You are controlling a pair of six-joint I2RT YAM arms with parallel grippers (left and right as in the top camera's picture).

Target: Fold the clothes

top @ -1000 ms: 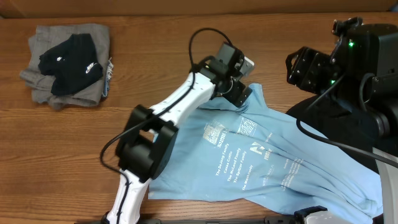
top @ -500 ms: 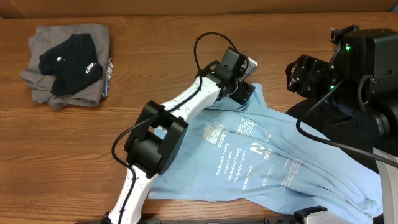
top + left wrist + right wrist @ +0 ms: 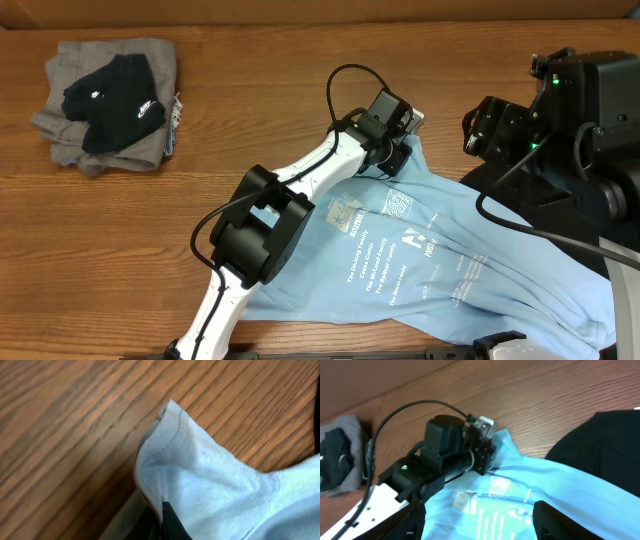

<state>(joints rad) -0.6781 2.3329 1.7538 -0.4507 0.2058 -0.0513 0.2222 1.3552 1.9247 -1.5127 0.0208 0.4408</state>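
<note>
The light blue T-shirt (image 3: 440, 250) lies spread on the wooden table (image 3: 250, 110), right of centre. Its lower hem is near the front edge, and its right side lies by the right arm. The left gripper (image 3: 398, 140) is clamped on the shirt's upper-left corner. The left wrist view shows the stitched hem bunched above two dark fingertips (image 3: 171, 521), with little else of the jaws in sight. The right gripper (image 3: 480, 517) hangs over the shirt with its fingers spread wide and nothing between them.

Bare wood runs wide between the shirt and the folded pile (image 3: 108, 105) at the far left corner, and along the far edge.

White printing (image 3: 385, 255) crosses the shirt's chest in blocks and lines too small to read. The black top piece of the pile carries small white marks, also illegible. A black cloth (image 3: 520, 195) lies partly under the right arm, and its shape is unclear.
</note>
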